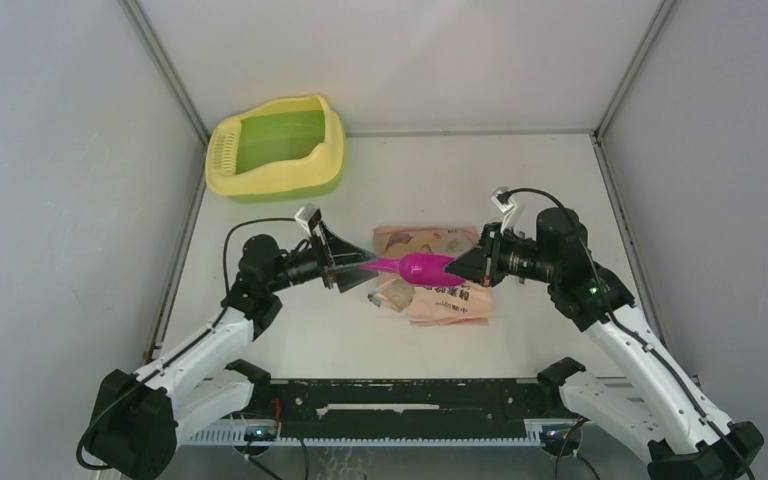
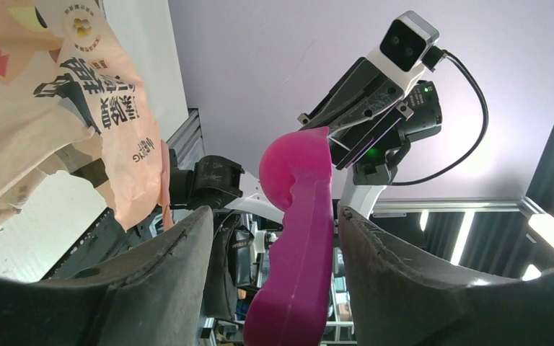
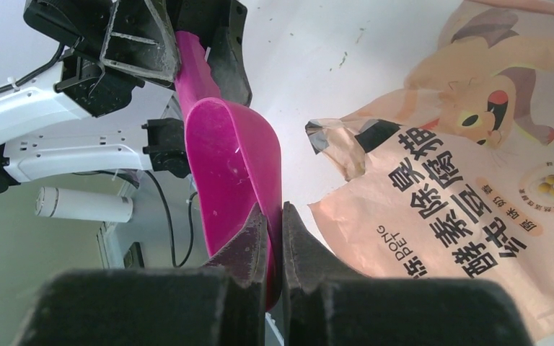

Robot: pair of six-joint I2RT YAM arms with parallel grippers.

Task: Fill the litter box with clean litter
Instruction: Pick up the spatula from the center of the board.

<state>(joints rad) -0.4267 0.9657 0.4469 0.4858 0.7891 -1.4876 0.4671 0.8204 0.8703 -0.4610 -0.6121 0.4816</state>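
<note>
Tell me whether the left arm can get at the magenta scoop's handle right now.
Likely yes: the handle of the scoop sits between the left end effector's open fingers, unobstructed. The right end effector pinches its bowl, clear of the handle.

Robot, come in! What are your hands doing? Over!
Right gripper shut on scoop. Left gripper open around its handle. Litter box far back, looks empty. Bag beneath.

The large rounded-rectangular plastic litter box (image 1: 278, 182), yellow-walled and green inside, slotted at its left end, sits upright in the frame's upper left.
</note>
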